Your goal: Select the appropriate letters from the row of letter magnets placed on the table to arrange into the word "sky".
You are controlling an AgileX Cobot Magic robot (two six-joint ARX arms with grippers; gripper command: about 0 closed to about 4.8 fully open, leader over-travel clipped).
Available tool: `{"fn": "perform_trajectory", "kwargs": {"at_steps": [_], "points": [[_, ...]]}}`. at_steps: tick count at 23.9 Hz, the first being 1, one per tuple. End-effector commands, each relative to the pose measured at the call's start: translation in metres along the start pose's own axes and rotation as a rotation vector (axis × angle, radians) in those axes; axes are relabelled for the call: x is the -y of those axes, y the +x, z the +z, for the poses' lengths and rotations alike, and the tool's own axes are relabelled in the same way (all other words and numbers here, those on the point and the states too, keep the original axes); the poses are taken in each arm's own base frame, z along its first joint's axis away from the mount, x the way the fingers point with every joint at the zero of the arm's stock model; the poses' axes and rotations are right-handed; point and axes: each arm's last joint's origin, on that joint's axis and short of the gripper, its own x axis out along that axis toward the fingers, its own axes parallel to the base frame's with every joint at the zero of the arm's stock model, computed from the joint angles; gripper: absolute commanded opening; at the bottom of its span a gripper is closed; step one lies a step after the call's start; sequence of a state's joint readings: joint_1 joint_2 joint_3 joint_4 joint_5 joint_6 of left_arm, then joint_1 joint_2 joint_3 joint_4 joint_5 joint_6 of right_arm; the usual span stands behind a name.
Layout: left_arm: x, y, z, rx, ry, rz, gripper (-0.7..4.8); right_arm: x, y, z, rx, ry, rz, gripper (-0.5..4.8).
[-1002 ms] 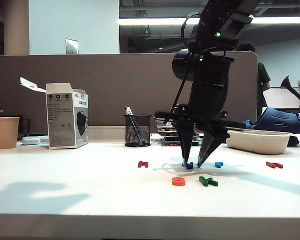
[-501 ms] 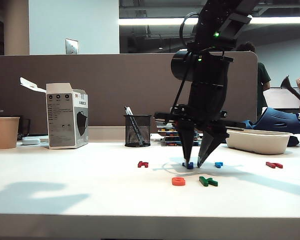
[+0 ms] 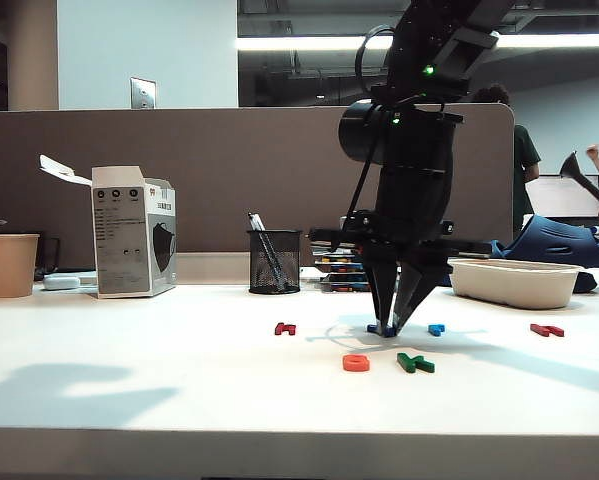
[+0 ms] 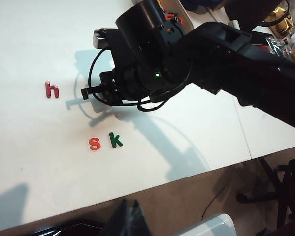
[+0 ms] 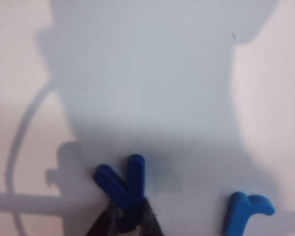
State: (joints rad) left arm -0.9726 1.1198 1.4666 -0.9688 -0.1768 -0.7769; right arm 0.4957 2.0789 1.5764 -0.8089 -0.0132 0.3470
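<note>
Your right gripper [image 3: 387, 328] stands tip-down on the table [image 3: 159, 380], its two fingers [image 5: 149, 223] drawn in narrow against the stem of the dark blue y [image 5: 121, 184] — the letter lies flat on the white top, pinched at its foot, not lifted. Just beside it, on the same back line, you have the light blue letter [image 5: 245, 210]; in the exterior view that piece [image 3: 436, 328] sits to the right of the gripper, and further right lies a red letter [image 3: 547, 329]. To the left of the gripper on that line is the dark red h [image 3: 285, 328]. Nearer the front edge you find the orange s [image 3: 356, 362] and the green k [image 3: 415, 363] side by side, close but not touching; the left wrist view reads them as "s" [image 4: 94, 143] then "k" [image 4: 115, 140], with the h [image 4: 51, 89] well apart. Your left gripper appears only at the bottom edge of the left wrist view. Behind the letters: a mesh pen cup [image 3: 275, 261], a grey carton [image 3: 132, 232], a paper cup [image 3: 10, 264] and a white dish [image 3: 516, 282].
</note>
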Motion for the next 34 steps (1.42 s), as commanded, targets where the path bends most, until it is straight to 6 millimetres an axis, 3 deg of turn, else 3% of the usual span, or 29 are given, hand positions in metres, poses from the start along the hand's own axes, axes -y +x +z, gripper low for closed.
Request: {"fn": "perform_trajectory", "kwargs": {"at_steps": [1,34], "points": [[0.000,-0.001,0.001,0.010,0.001,-0.004,-0.05,0.001,0.012,-0.008,-0.071,-0.002,-0.021,0.40],[0.000,-0.001,0.001,0.010,0.001,-0.005,-0.05,0.006,0.000,-0.026,-0.243,0.043,-0.077,0.39]]}}
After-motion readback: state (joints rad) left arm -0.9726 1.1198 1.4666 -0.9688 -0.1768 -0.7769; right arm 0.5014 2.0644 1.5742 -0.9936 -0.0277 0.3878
